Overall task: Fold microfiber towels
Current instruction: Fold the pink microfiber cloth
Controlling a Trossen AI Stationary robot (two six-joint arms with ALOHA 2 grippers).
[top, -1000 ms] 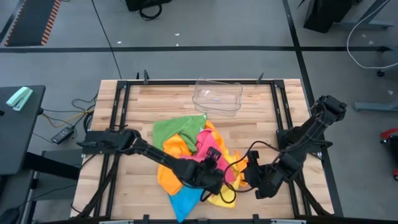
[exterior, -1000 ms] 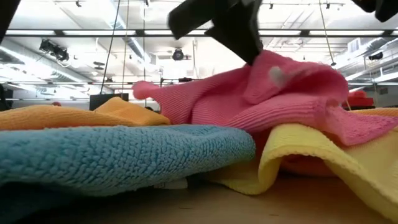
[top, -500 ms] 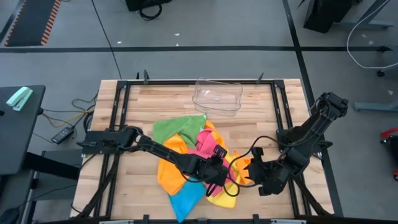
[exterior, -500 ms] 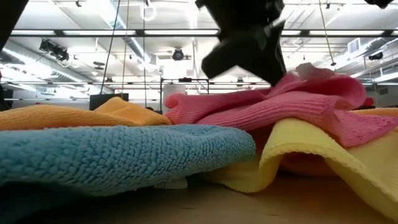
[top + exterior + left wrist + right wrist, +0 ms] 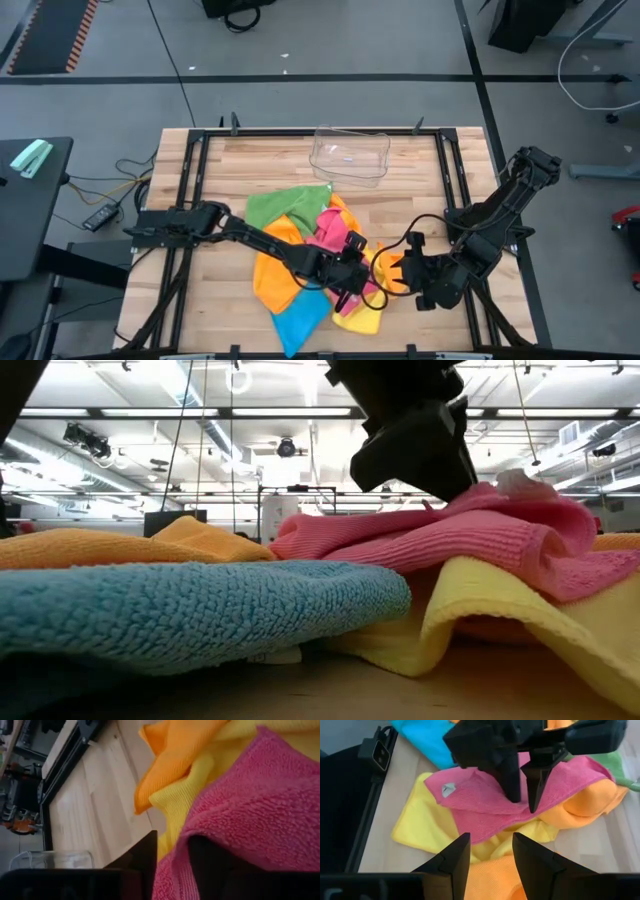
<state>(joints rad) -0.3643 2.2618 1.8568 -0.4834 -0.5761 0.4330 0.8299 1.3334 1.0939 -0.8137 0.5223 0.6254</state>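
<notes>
The left pincer (image 5: 522, 795) stands with its fingers parted, tips down on the pink towel (image 5: 485, 810); a narrow gap shows between the two dark fingers, and the cloth lies between and under them rather than being pinched tight. In the high view this pincer (image 5: 352, 283) sits over the middle of the towel heap, its arm reaching in from the tabletop's left edge. The pink towel (image 5: 335, 238) lies on top, with a small white label turned up near one corner. Directly below it spreads the yellow towel (image 5: 420, 827), and orange cloth shows to the left and right of both. The blue towel (image 5: 300, 318) lies toward the near edge of the tabletop (image 5: 250, 170), the green towel (image 5: 280, 205) on the far side of the heap. Just beside the left pincer, facing it, the right pincer (image 5: 400, 275) hovers released, holding nothing, over the orange cloth. Well beyond the heap, near the far edge, stands a clear plastic tray (image 5: 350, 155).
</notes>
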